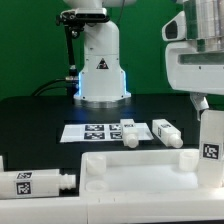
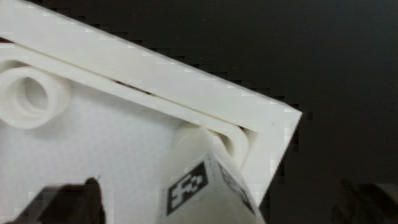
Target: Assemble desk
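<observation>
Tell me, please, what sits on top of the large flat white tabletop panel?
One chunky white square leg stands upright on its corner at the exterior view's right; the joint beneath is covered.

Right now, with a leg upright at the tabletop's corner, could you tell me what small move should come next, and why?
Probably lift the gripper straight up. Its fingers stand wide apart on either side of the leg at the tabletop corner, not clamping it, so rising clear should avoid knocking it.
</observation>
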Motion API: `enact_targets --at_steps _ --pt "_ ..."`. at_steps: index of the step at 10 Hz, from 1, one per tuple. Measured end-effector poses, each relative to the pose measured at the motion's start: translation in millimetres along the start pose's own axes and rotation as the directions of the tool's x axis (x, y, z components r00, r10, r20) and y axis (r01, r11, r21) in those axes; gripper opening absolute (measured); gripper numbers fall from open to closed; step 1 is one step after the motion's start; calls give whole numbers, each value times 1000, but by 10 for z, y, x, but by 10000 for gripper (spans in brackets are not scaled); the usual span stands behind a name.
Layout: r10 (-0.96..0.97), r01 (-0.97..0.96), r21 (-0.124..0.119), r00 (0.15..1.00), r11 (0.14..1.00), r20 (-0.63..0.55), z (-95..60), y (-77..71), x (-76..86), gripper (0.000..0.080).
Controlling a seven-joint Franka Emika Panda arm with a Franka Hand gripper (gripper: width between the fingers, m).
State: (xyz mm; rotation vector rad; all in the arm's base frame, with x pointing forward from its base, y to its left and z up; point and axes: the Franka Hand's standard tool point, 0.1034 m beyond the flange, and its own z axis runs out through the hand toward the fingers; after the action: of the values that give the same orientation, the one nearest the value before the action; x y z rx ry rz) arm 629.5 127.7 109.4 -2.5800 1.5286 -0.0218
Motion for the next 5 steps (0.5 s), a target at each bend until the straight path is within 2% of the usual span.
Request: enact_targets --at_steps 1,2,3,4,5 --pt "-107 107 -8 994 994 -11 -3 8 25 649" --pt "-332 330 -42 942 943 -46 -17 28 104 649" --pt "-518 513 -78 851 855 -84 -68 -31 161 649" --pt "-576 573 -67 807 817 -127 -63 -89 150 649" --pt "-547 543 -63 829 837 -118 -49 -69 135 649"
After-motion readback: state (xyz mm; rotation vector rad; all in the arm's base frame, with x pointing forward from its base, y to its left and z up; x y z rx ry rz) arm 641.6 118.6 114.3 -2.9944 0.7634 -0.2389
